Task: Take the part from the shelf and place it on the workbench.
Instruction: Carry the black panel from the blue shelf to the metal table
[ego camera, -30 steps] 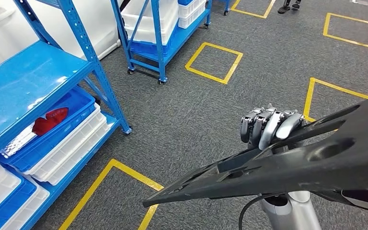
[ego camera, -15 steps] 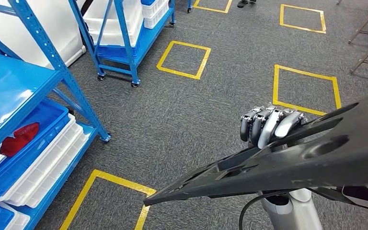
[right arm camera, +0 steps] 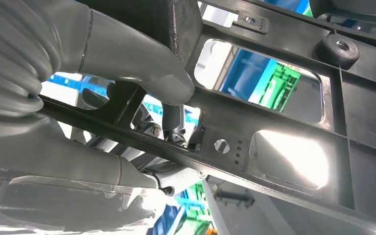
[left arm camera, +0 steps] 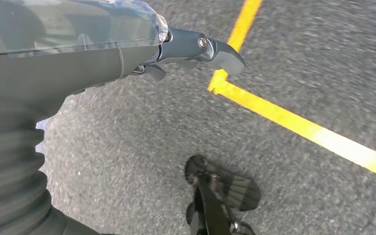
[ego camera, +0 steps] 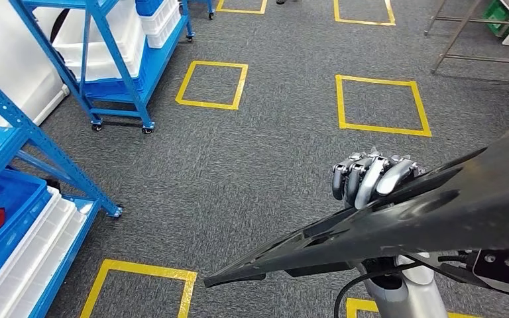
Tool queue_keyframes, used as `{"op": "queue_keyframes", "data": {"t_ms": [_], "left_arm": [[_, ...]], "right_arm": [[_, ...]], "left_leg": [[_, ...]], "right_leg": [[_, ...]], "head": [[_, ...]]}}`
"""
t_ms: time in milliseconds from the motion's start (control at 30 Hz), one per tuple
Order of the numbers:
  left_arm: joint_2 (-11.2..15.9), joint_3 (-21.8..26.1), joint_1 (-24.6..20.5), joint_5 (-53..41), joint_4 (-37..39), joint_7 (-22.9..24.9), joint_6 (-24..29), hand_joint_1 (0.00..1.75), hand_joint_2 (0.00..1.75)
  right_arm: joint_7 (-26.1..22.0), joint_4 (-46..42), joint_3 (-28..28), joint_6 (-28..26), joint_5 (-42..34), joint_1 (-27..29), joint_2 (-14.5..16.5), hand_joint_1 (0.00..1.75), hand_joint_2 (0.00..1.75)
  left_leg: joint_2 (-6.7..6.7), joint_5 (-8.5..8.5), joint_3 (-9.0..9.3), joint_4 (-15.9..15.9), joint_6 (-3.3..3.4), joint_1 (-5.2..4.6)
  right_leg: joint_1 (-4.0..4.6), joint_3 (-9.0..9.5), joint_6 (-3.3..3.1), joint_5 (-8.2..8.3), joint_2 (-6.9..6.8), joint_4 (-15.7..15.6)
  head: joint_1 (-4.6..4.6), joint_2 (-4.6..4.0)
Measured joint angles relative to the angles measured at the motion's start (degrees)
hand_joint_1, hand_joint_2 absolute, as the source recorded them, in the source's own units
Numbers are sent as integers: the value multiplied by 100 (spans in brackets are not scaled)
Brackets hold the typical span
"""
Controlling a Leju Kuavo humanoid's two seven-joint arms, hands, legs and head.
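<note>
**A:** Black moulded plastic, long and flat with cut-out windows: that's the part (ego camera: 397,228), and it's off the shelf, carried across the near right of the head view. The right hand (ego camera: 371,177) has its fingers (ego camera: 361,179) curled over the part's far edge; in the right wrist view the thumb (right arm camera: 142,63) presses on a rib of the frame (right arm camera: 254,132) from the other side. So it's clamped between thumb and fingers.

**B:** And the other hand?

**A:** The left hand (left arm camera: 127,44) hangs over the grey carpet floor (left arm camera: 298,63) near a yellow tape line (left arm camera: 293,125). One dark fingertip (left arm camera: 223,49) sticks out straight, nothing seems to be in it, but I can't tell how the remaining fingers lie.

**B:** Where's the surface it's meant for?

**A:** I'd guess far right, where metal legs (ego camera: 454,40) show at the picture's edge, though I can't be sure that's it. The blue steel shelving rack (ego camera: 46,142) sits on the left, with a wheeled blue rack of white bins (ego camera: 116,59) beyond it.

**B:** What worries you?

**A:** One hand holds a long part partway along, and the pointed free end (ego camera: 215,279) overhangs far to the left. My judgement: walking jolts could lever it round in the grip, or it slips out altogether. A turn could also swing that tip into the rack's post. And setting it down, the low end may strike the surface first and twist loose.
</note>
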Motion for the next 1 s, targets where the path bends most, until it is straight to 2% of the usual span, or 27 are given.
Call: {"op": "queue_keyframes", "data": {"t_ms": [33, 67, 100, 167, 200, 233, 267, 333, 367, 400, 433, 467, 533, 567, 600, 633, 700, 767, 833, 867, 900, 933, 967, 1000], "left_arm": [[1, 9, 4, -1, 1, -3, 0, 0, 175], [1, 17, 3, -3, 1, -10, -1, 0, 175], [2, 24, -2, -5, 2, -16, -4, 0, 175], [4, 32, -20, -8, 2, -45, -45, 0, 175], [5, 36, -29, -6, 2, -68, -78, 0, 175], [7, 45, -31, -3, 2, -99, -113, 0, 175], [10, 57, -31, 2, 2, -128, -138, 0, 175], [16, 78, -24, 11, 2, -157, -154, 0, 175], [19, 86, -18, 16, 2, -156, -152, 0, 175], [21, 93, -15, 21, 2, -151, -148, 0, 175], [24, 103, -15, 27, 2, -146, -140, 0, 175], [25, 111, -19, 32, 2, -141, -133, 0, 175], [26, 119, -27, 36, 2, -136, -119, 0, 175], [27, 119, -27, 34, 2, -134, -115, 0, 175], [30, 120, -29, 28, 2, -132, -113, 0, 175], [32, 120, -30, 22, 2, -131, -115, 0, 175], [33, 120, -44, 1, 1, -132, -144, 0, 175], [32, 118, -50, -28, 0, -137, -180, 0, 175], [34, 118, -41, -45, 0, -142, -189, 0, 175], [37, 118, -38, -45, 0, -142, -189, 0, 175], [38, 119, -33, -45, 0, -141, -189, 0, 175], [39, 119, -29, -48, 0, -140, -193, 0, 175], [40, 119, -25, -55, 0, -140, -199, 0, 175], [41, 118, -23, -69, 0, -138, -205, 0, 175]], "right_arm": [[-22, 0, 2, -8, 8, 2, -1, 175, 175], [-43, -1, 6, -16, 19, 5, -2, 175, 175], [-59, -1, 11, -26, 32, 9, -2, 175, 175], [-71, -2, 24, -63, 78, 18, -3, 175, 175], [-73, -2, 29, -92, 108, 21, -3, 175, 175], [-73, -3, 37, -124, 141, 18, -3, 175, 175], [-74, -3, 49, -156, 173, 12, -3, 175, 175], [-80, 10, 84, -198, 208, 4, -3, 175, 175], [-86, 26, 104, -207, 208, 3, -3, 175, 175], [-90, 49, 119, -205, 196, 1, -3, 175, 175], [-94, 75, 131, -203, 178, -8, -3, 175, 175], [-97, 102, 141, -202, 156, -28, -3, 175, 175], [-98, 148, 162, -215, 114, -105, 2, 175, 175], [-98, 163, 175, -234, 99, -149, 10, 175, 175], [-98, 175, 189, -261, 90, -182, 20, 175, 175], [-98, 183, 201, -287, 85, -202, 30, 175, 175], [-97, 189, 222, -318, 81, -207, 45, 175, 175], [-100, 190, 245, -319, 80, -219, 63, 175, 175], [-103, 199, 271, -316, 79, -228, 86, 175, 175], [-102, 209, 281, -315, 80, -227, 95, 175, 175], [-101, 220, 288, -314, 80, -225, 99, 175, 175], [-99, 229, 292, -314, 81, -224, 101, 175, 175], [-98, 235, 295, -314, 81, -225, 104, 175, 175], [-97, 237, 296, -316, 81, -226, 108, 175, 175]], "left_leg": [[-147, 165, 167, -396, 14, 15], [-276, 260, 288, -671, 27, 21], [-366, 278, 342, -802, 47, 20], [-290, 279, 365, -843, 100, 4], [-216, 298, 376, -872, 138, 6], [-139, 319, 389, -904, 177, 13], [-60, 335, 399, -934, 212, 18], [92, 337, 400, -947, 253, -6], [171, 331, 397, -944, 259, -19], [249, 323, 395, -940, 261, -28], [324, 315, 396, -935, 259, -34], [391, 304, 402, -930, 250, -37], [505, 275, 428, -924, 218, -54], [552, 260, 442, -922, 192, -66], [597, 246, 456, -922, 166, -75], [642, 237, 471, -929, 135, -80], [707, 207, 506, -932, 73, -67], [526, 24, 427, -683, 19, -40], [243, -347, 98, 31, -18, -15], [177, -503, -107, 435, -34, -11], [151, -565, -262, 714, -45, -9], [141, -503, -321, 775, -49, -7], [128, -329, -272, 604, -50, -2], [72, -82, -124, 231, -46, 9]], "right_leg": [[4, -10, 22, -7, 70, 24], [1, -30, 51, -6, 132, 40], [-8, -56, 88, 1, 191, 50], [-27, -96, 174, 35, 327, 40], [-28, -116, 206, 24, 325, 59], [-20, -166, 230, -38, 234, 149], [-10, -270, 249, -165, 75, 360], [-21, -622, 280, -530, -278, 1087], [-35, -799, 295, -664, -360, 1449], [-49, -899, 304, -706, -396, 1655], [-58, -890, 306, -647, -419, 1649], [-62, -749, 300, -492, -454, 1396], [-33, -287, 258, -168, -646, 569], [-7, -115, 227, -81, -730, 250], [20, -26, 198, -56, -782, 75], [45, -13, 171, -73, -777, 31], [40, 0, 115, -49, -652, -14], [10, 46, 41, -13, -539, -82], [-1, 69, -6, 0, -422, -109], [2, 67, -14, -2, -353, -105], [4, 68, -16, -4, -274, -98], [5, 69, -13, -8, -190, -86], [3, 72, -5, -14, -104, -68], [-1, 74, 9, -26, -20, -44]], "head": [[0, 0], [0, 1], [0, 1], [0, 1], [0, 0], [1, 0], [2, 0], [3, 0], [2, 0], [2, 0], [2, 0], [2, 0], [2, 0], [2, 0], [2, 0], [2, 0], [2, 0], [2, 0], [1, 0], [1, 0], [1, 0], [1, 0], [1, 0], [1, 0]]}}
